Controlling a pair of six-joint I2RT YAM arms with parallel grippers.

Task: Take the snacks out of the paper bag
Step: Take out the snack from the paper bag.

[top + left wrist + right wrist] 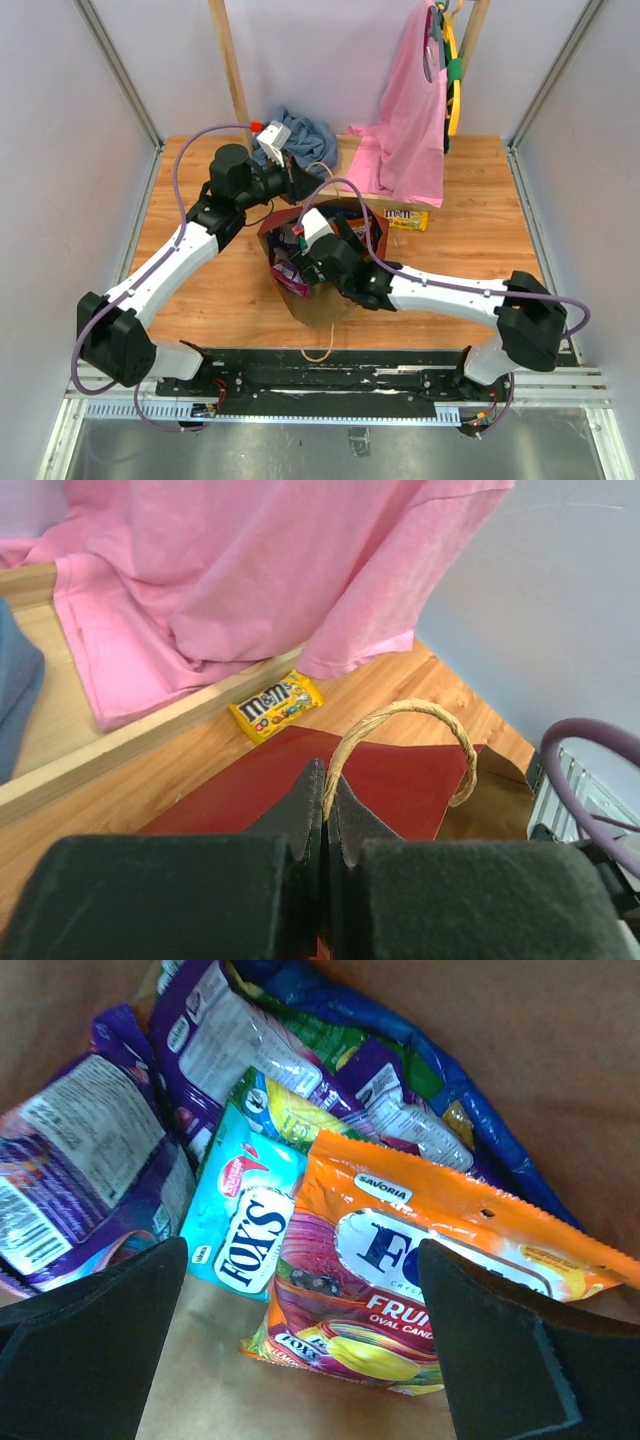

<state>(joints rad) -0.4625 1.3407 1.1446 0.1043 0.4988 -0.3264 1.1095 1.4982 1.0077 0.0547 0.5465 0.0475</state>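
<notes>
The paper bag (325,305) lies at the table's middle, red outside and brown inside, its mouth facing away from the arms. My left gripper (304,184) is shut on a twine handle (400,712) at the bag's far rim; in the left wrist view the gripper (327,780) pinches the twine above the red paper (400,780). My right gripper (302,1255) is open inside the bag, over an orange Fox's packet (400,1280) and a teal Fox's packet (245,1220). Purple packets (80,1190) and a blue bag (450,1090) lie behind. A yellow M&M's packet (408,219) lies outside on the table.
A pink garment (405,130) hangs at the back right and drapes onto a low wooden ledge (120,750). A blue-grey cloth (298,140) lies at the back centre. Grey walls close in the left, right and back. The second twine handle (318,350) lies by the near edge.
</notes>
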